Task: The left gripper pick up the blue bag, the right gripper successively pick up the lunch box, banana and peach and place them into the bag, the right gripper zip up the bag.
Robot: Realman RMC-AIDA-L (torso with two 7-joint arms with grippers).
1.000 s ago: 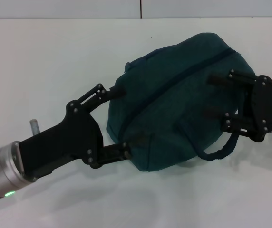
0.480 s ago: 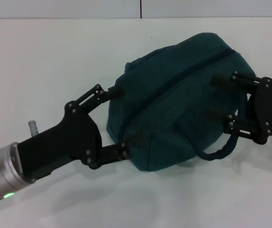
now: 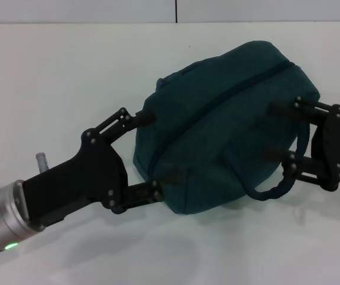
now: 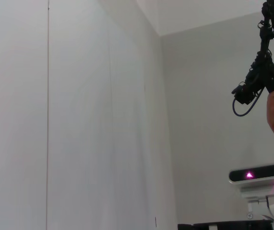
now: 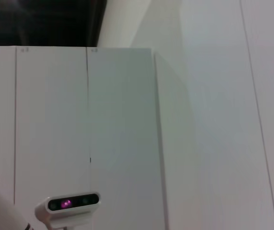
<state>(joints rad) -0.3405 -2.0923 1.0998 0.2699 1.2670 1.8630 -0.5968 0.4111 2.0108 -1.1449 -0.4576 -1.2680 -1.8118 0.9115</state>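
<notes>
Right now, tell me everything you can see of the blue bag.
The blue bag is dark teal fabric, rounded and bulging, lying on the white table. A dark zipper line runs along its top and looks closed. One padded handle loops out low on its right side. The left gripper straddles its left end, fingers wide; the right gripper reaches over its right end.
</notes>
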